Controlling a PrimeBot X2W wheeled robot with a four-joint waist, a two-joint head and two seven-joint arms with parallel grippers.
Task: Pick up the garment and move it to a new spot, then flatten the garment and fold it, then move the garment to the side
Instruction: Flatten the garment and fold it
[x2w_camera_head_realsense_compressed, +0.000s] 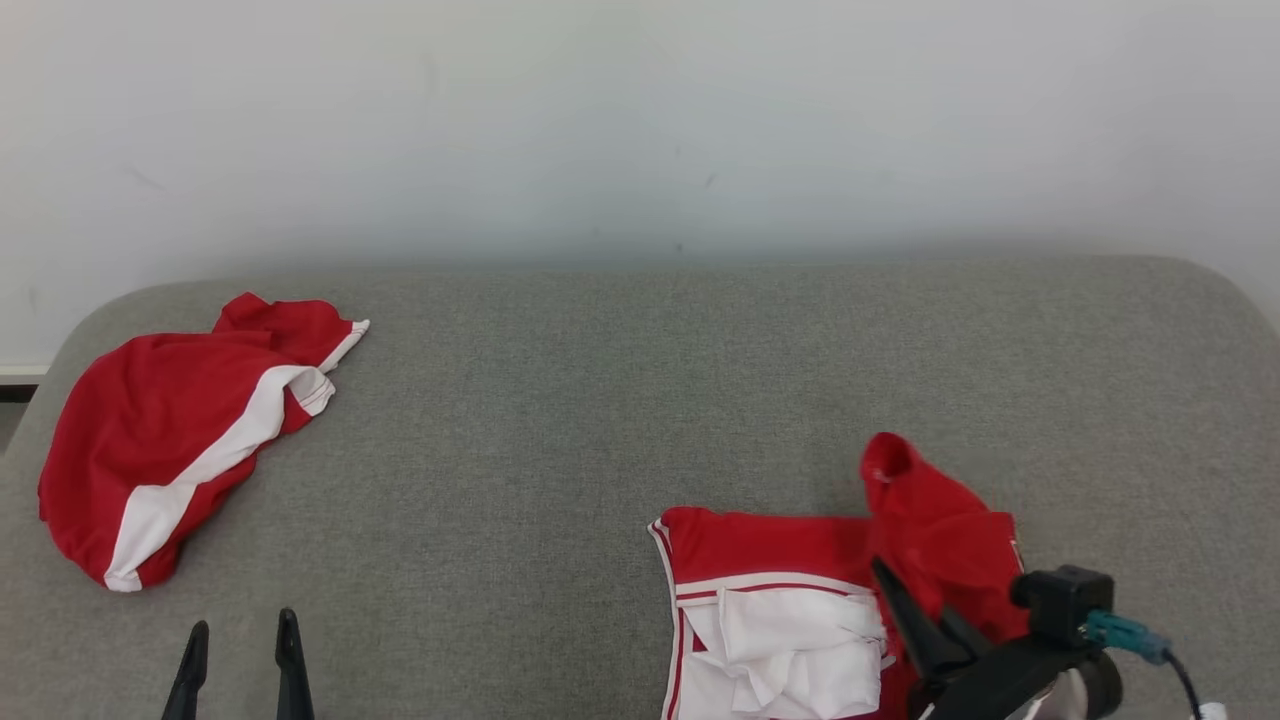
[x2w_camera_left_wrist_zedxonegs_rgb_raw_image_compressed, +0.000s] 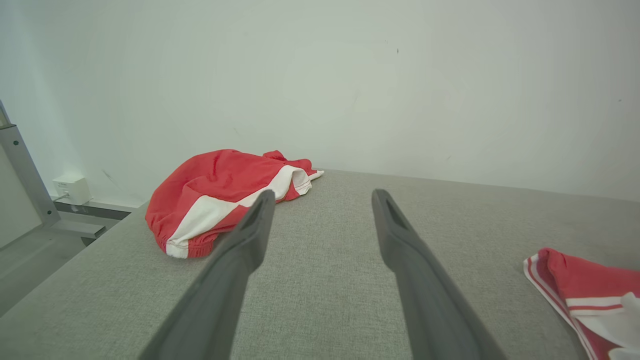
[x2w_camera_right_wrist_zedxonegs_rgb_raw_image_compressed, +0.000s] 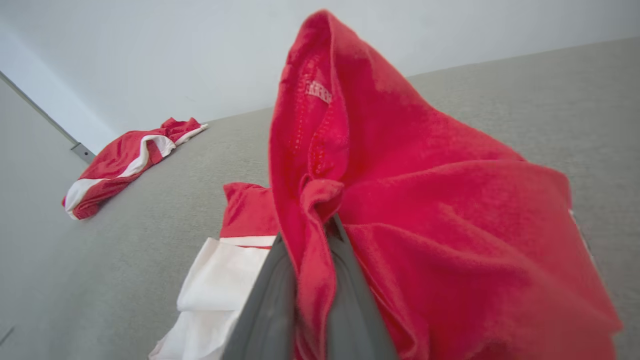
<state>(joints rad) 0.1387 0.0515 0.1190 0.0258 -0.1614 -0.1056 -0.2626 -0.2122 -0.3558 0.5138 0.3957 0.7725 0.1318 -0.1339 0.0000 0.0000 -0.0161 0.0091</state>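
Observation:
The garment (x2w_camera_head_realsense_compressed: 780, 555), red with white trim and a white lining, lies at the front right of the grey padded surface (x2w_camera_head_realsense_compressed: 560, 400). My right gripper (x2w_camera_head_realsense_compressed: 908, 592) is shut on a red fold of it and holds that part raised in a peak (x2w_camera_head_realsense_compressed: 890, 465) above the flat part. In the right wrist view the red cloth (x2w_camera_right_wrist_zedxonegs_rgb_raw_image_compressed: 425, 200) is pinched between the gripper's (x2w_camera_right_wrist_zedxonegs_rgb_raw_image_compressed: 320, 235) dark fingers, and the white lining (x2w_camera_right_wrist_zedxonegs_rgb_raw_image_compressed: 220, 280) lies below. My left gripper (x2w_camera_head_realsense_compressed: 243, 620) stands open over bare surface at the front left. Its fingers are spread wide (x2w_camera_left_wrist_zedxonegs_rgb_raw_image_compressed: 324, 195) with nothing between them.
A second red and white garment (x2w_camera_head_realsense_compressed: 170, 430) lies crumpled at the back left corner, also seen as a heap (x2w_camera_left_wrist_zedxonegs_rgb_raw_image_compressed: 215, 185) ahead of the left fingers. A pale wall runs behind the surface. Beyond the left edge stand a metal frame (x2w_camera_left_wrist_zedxonegs_rgb_raw_image_compressed: 20, 170) and a white box (x2w_camera_left_wrist_zedxonegs_rgb_raw_image_compressed: 72, 187).

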